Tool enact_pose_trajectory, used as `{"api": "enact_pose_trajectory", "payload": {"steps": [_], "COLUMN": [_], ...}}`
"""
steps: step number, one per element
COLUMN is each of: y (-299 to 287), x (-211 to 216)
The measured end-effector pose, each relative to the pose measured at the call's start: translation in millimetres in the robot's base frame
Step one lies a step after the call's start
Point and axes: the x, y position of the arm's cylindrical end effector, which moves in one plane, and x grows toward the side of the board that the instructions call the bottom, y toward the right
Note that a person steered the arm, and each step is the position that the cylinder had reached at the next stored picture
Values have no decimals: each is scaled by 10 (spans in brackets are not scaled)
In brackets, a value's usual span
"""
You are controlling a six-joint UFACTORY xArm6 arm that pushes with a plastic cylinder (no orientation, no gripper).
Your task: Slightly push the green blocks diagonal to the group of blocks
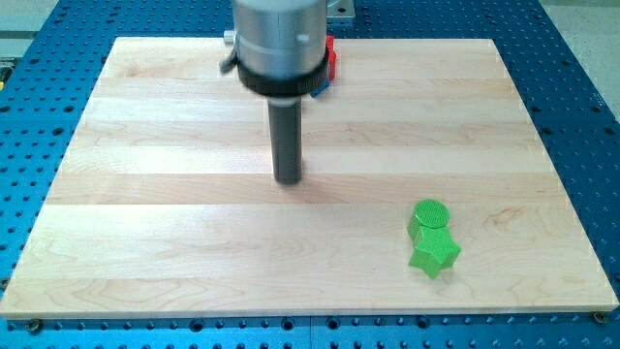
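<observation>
Two green blocks lie touching at the view's lower right: a green cylinder (pixel 428 217) and, just below it, a green star-shaped block (pixel 434 254). My tip (pixel 288 179) rests on the board near the middle, well to the left of and above the green blocks, touching no block. At the view's top, behind the arm's body, parts of a red block (pixel 330 56) and a blue block (pixel 321 87) show; most of that group is hidden by the arm.
The wooden board (pixel 145 194) lies on a blue perforated table (pixel 39 97). The arm's grey housing (pixel 279 39) covers the board's top edge near the middle.
</observation>
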Motion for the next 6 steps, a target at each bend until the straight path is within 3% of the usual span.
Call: {"api": "enact_pose_trajectory", "payload": {"steps": [1, 3, 5, 6], "y": [0, 209, 1914, 2090], "x": [-510, -835, 86, 1433]}}
